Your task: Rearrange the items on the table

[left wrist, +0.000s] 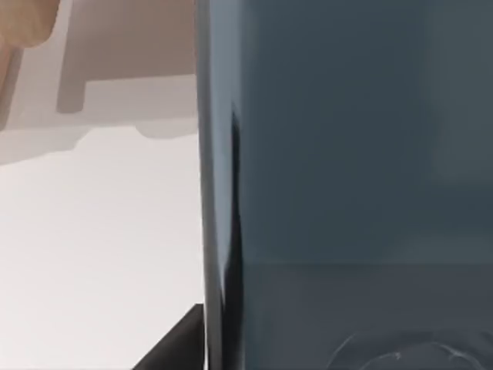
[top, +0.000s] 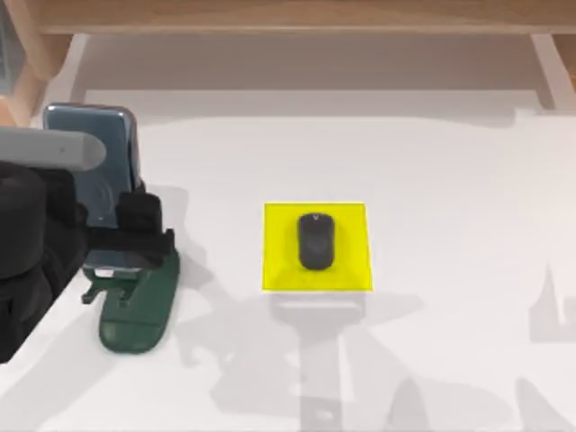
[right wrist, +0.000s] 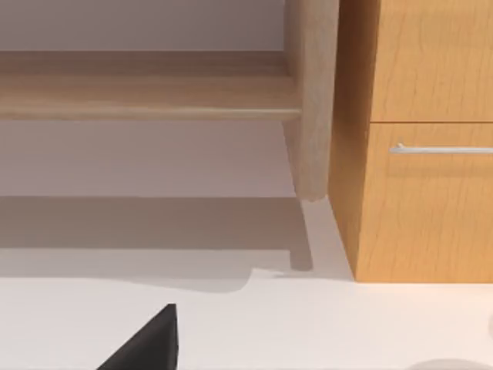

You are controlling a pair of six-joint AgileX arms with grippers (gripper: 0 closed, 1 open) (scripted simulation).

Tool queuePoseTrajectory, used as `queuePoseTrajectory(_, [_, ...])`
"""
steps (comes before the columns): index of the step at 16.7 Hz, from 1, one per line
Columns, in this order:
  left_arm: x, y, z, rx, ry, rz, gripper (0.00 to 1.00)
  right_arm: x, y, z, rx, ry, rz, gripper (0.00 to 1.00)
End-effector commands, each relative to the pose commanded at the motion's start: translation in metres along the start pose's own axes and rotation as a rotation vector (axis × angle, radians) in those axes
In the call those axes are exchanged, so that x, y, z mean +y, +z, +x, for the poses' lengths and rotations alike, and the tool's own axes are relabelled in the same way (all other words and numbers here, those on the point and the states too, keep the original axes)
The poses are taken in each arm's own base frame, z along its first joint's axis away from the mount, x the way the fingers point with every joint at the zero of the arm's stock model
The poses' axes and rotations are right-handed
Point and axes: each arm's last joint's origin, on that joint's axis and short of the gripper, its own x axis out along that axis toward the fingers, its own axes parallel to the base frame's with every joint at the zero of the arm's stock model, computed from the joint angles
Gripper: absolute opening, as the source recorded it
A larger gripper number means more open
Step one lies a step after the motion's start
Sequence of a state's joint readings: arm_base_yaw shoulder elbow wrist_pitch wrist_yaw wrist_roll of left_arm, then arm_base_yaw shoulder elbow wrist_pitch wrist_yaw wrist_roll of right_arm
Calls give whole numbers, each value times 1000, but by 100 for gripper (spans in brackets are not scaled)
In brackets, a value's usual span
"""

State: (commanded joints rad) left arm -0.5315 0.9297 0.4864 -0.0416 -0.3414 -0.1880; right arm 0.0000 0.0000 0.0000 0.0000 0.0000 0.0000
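Left gripper (top: 135, 236) clenched on the phone (top: 94, 171) (grey-blue, tilted) over the green stand (top: 137, 310), table's (top: 450, 180) left. Mouse (top: 316, 240) sits on yellow pad (top: 279, 270), centre.

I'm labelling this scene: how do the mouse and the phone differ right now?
The mouse is small, black and oval; the phone is larger, grey-blue and rectangular. The mouse lies free on the yellow pad mid-table; the phone, at the table's left, is held by the left gripper over the green stand.
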Motion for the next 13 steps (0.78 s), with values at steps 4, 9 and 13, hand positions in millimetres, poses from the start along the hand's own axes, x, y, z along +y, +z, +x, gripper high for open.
queuePoseTrajectory(4, [0, 0, 0, 0, 0, 0, 15, 0, 0, 0, 0, 0, 0, 100])
queuePoseTrajectory(9, [0, 0, 0, 0, 0, 0, 53, 0, 0, 0, 0, 0, 0, 100])
queuePoseTrajectory(13, [0, 0, 0, 0, 0, 0, 83, 0, 0, 0, 0, 0, 0, 100])
